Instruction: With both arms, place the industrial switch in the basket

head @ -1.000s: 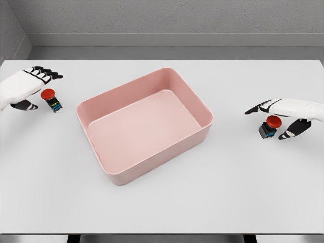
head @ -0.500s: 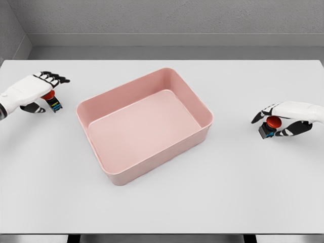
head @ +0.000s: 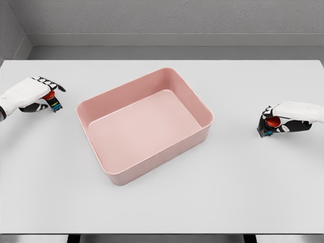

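Gripping red-capped switches (head: 52, 100), rounded pink basket (head: 197, 104) between hands

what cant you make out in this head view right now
- Left switch: mostly covered by the left hand; only part of the red cap and body shows.
- Right switch: half wrapped by the right hand.
- Both arms: cut off by the picture's side edges.
- Switch markings: too small.

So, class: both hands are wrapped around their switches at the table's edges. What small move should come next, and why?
Probably lift both straight up a little. The left hand is curled on the left switch and the right hand on the right switch, yet both sit on the table, and the pink basket has raised walls to clear.
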